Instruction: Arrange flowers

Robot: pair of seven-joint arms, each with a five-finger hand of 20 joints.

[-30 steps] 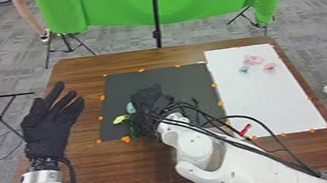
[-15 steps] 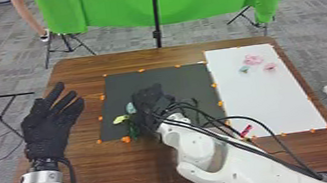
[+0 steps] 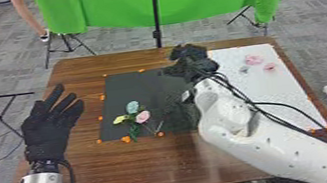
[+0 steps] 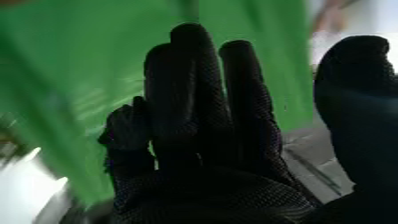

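Observation:
In the head view, a blue flower (image 3: pixel 132 107), a yellow-green flower (image 3: pixel 119 119) and a pink flower (image 3: pixel 142 116) lie close together on the black mat (image 3: pixel 133 88), stems toward the robot. Pink flowers (image 3: pixel 254 59) and a small pale blue one (image 3: pixel 244 69) rest on the white board (image 3: pixel 280 90). My right hand (image 3: pixel 190 61) is over the far right corner of the mat, beside the board; in the right wrist view the right hand (image 4: pixel 209 115) has straight fingers and holds nothing. Left of the mat, my left hand (image 3: pixel 49 121) is open and empty.
Orange markers (image 3: pixel 126 139) dot the borders of mat and board. The brown table (image 3: pixel 133 168) carries both. Beyond its far edge are a green cloth (image 3: pixel 100 6) and a black stand pole (image 3: pixel 157 24). Cables run along my right arm, over the board's near part.
My right hand has moved away and to the right from the flowers on the mat, uncovering the pink one. My left hand has stayed put.

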